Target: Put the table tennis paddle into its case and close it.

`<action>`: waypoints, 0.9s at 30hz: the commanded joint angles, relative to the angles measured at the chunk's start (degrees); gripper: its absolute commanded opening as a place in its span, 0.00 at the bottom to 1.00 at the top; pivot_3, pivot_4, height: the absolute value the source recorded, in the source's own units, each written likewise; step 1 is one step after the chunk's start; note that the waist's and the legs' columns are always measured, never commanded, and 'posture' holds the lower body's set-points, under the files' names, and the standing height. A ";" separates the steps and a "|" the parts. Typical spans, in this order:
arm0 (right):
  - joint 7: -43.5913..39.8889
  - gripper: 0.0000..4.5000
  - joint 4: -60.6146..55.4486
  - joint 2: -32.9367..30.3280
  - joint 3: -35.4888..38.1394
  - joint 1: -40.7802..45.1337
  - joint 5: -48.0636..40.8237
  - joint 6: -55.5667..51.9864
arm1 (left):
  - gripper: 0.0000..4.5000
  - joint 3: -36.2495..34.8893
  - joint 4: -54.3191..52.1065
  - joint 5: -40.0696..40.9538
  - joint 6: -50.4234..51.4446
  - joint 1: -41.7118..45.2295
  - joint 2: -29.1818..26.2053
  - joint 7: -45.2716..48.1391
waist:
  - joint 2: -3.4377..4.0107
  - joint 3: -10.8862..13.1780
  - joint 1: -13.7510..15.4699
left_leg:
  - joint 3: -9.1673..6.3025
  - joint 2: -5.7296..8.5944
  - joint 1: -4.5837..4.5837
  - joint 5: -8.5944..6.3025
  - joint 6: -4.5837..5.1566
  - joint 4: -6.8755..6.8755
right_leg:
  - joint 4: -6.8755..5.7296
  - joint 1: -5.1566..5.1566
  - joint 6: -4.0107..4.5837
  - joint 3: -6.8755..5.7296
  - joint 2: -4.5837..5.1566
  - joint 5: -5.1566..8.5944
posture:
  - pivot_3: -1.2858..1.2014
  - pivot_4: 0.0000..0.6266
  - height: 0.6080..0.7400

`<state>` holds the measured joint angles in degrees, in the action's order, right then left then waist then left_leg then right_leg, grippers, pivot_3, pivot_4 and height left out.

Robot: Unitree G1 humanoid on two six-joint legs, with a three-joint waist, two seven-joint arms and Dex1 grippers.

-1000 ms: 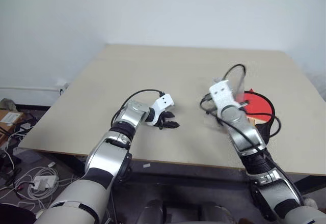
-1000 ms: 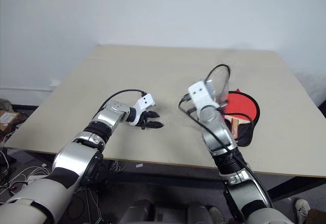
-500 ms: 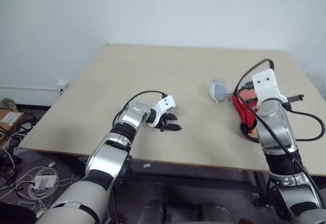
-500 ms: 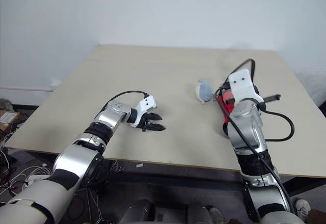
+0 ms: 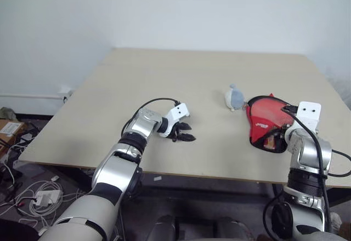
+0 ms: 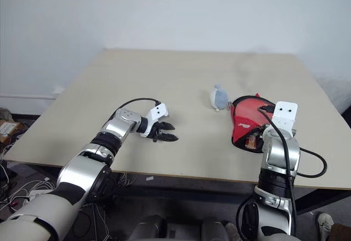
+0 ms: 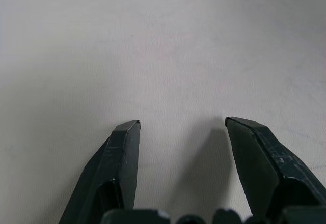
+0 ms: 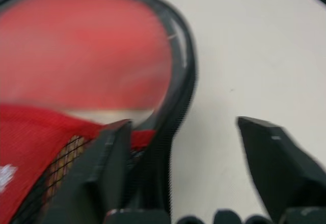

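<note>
Paddle (image 8: pixel 76 56) sits inside the red case (image 5: pixel 266 121) at right of frame, flap now lying partly over it, zip unclosed. Right hand (image 8: pixel 183 158) has swung down to the case's near edge, spread wide, empty. Left hand (image 5: pixel 184 132) idles half-open, mid-tabletop (image 5: pixel 181 76).

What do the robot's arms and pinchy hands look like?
Both arms are shiny silver and grey with black rings at the joints. The left gripper and the right gripper each have two black pointed fingers. A white block with two small dots sits on each wrist, and thin black cables loop along the arms.
</note>
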<state>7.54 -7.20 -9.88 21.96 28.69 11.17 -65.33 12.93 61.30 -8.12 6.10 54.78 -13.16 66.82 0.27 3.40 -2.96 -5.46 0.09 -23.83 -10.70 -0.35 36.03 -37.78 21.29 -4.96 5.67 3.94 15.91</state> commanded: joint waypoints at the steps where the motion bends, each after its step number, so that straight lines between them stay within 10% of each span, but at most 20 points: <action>1: 6.02 1.00 -1.38 -2.88 -4.18 0.46 5.48 6.03 | 0.62 0.35 -1.39 0.23 -0.07 0.07 0.41 0.05 | 0.02 0.01 -0.01 | 0.01 0.00 0.00 0.00 0.00 0.00 | 0.00 0.00 0.00 0.01 0.00 0.00 | 0.52 0.00 1.00; 6: 9.68 1.00 -1.71 -6.52 -14.52 -0.81 12.90 12.23 | 0.62 0.40 -1.69 0.28 0.07 -0.22 0.45 0.26 | 0.03 0.00 -0.01 | 0.06 0.00 0.01 0.00 0.00 0.00 | 0.01 0.02 -0.01 0.05 0.01 0.01 | 0.52 0.00 1.00; 27: -2.17 1.00 4.14 6.75 -11.64 1.99 -3.46 0.29 | 0.62 -0.24 -7.21 1.78 2.44 -1.43 -0.75 3.54 | 0.03 0.00 -0.03 | 0.01 0.00 0.02 0.00 0.00 -0.01 | -0.01 -0.01 0.02 0.03 0.00 -0.01 | 0.52 0.00 1.00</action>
<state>5.86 -2.90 -2.15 10.70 29.35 7.94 -64.93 12.98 56.47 -7.41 8.45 52.51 -13.38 70.09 0.30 3.40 -2.99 -5.45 0.09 -23.81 -10.70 -0.35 36.02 -37.80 21.28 -4.94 5.70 3.93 15.89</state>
